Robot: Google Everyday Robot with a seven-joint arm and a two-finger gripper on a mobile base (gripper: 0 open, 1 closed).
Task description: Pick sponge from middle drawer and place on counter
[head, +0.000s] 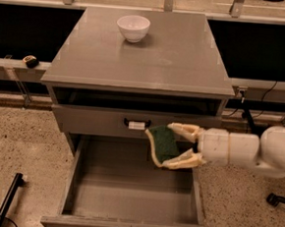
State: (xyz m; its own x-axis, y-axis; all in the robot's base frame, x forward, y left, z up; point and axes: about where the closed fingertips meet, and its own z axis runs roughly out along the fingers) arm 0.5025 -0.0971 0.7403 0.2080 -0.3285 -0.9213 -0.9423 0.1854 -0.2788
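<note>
Now my gripper (173,146) is clamped on the sponge (161,141) over the middle drawer's (122,188) two-o'clock corner. The counter (152,57) lies at twelve o'clock.

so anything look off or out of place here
Nothing really. The gripper holds the sponge on edge over the open drawer, and the bowl stands upright on the counter.

— What sort of place is this?
— A lab or test bay. There's a speckled floor (22,140) left of the jaws and a bare metal rail (18,64) up-left of them.
— And the gripper (169,146)?
— It's over the open middle drawer (126,188), clamping the sponge (165,141).
</note>
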